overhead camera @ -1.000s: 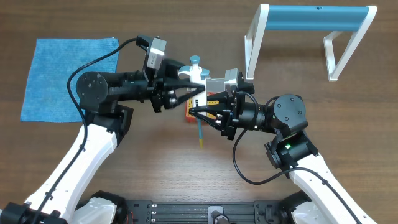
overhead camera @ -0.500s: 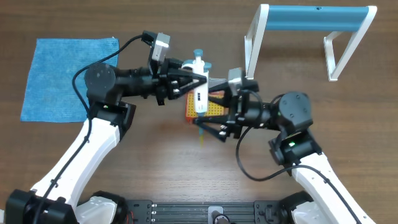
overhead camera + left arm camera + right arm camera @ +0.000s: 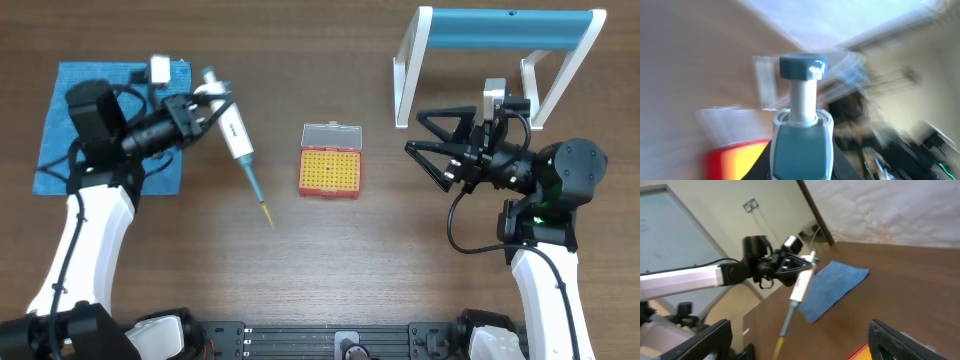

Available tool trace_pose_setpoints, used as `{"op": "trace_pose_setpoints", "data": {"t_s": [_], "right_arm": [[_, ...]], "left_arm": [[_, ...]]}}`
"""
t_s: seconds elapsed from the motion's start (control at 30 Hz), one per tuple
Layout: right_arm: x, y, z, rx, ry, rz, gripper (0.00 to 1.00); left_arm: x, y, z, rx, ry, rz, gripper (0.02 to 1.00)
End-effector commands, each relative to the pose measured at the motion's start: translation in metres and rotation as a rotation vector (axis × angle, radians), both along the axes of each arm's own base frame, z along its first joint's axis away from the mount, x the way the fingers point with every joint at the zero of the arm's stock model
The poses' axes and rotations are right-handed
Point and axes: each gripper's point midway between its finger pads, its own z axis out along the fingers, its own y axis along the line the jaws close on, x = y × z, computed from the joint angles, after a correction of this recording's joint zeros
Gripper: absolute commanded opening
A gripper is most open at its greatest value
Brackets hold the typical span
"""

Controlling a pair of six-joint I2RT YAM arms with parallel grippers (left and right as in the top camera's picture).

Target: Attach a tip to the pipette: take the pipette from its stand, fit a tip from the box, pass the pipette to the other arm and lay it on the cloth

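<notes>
**Pipette at the cloth's edge, tip pointing away**

Your left gripper [image 3: 207,103] is clamped on the pipette [image 3: 235,135], gripping it high on the body. It holds the pipette in the air just beside the edge of the cloth [image 3: 60,90] that faces the tip box [image 3: 330,165]. The long axis slants, with the plunger end closest to the cloth and the shaft and yellow tip [image 3: 267,213] running away from it. To lay it down, I judge you must carry it over the cloth and swing the tip end round so the whole length lands on fabric. Your left arm is by far the nearer. Your right gripper [image 3: 412,131] stands well away from the cloth, fingers spread wide and holding nothing.
</notes>
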Motion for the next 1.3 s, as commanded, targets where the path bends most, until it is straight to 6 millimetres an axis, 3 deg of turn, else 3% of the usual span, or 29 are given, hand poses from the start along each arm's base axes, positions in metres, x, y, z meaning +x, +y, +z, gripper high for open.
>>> {"op": "trace_pose_setpoints", "data": {"t_s": [0.03,0.17,0.4,0.5,0.63,0.73,0.83,0.9,1.03,1.17,1.3], "right_arm": [[-0.013,0.003,0.006,0.006,0.046,0.076,0.873],[-0.013,0.003,0.006,0.020,0.083,0.077,0.873],[-0.015,0.008,0.006,0.020,0.083,0.094,0.873],[-0.015,0.018,0.006,0.024,0.079,0.102,0.873],[0.017,0.015,-0.002,0.077,0.172,-0.083,0.875],[0.043,-0.002,-0.028,0.031,0.217,-0.269,0.875],[0.059,-0.026,-0.079,-0.093,0.343,-0.474,0.875],[0.059,-0.039,-0.105,-0.166,0.423,-0.556,0.875],[0.062,-0.046,-0.110,-0.182,0.434,-0.606,0.877],[0.073,-0.072,-0.116,-0.211,0.446,-0.777,0.877],[0.077,-0.084,-0.119,-0.231,0.445,-0.851,0.875]], "left_arm": [[0.007,0.073,-0.061,0.379,0.137,0.293,0.027],[-0.005,0.111,-0.057,0.480,0.234,0.343,0.025],[-0.002,0.206,-0.023,0.779,0.437,0.287,0.025],[0.016,0.240,-0.019,0.928,0.527,0.214,0.027],[0.051,0.275,-0.025,1.160,0.600,0.160,0.027],[0.075,0.275,-0.040,1.280,0.591,0.059,0.029],[0.089,0.267,-0.064,1.338,0.576,-0.050,0.027],[0.098,0.268,-0.075,1.341,0.570,-0.051,0.027],[0.109,0.278,-0.096,1.354,0.542,-0.083,0.027],[0.119,0.281,-0.108,1.376,0.510,-0.117,0.027],[0.125,0.270,-0.131,1.303,0.493,-0.155,0.027]]}}
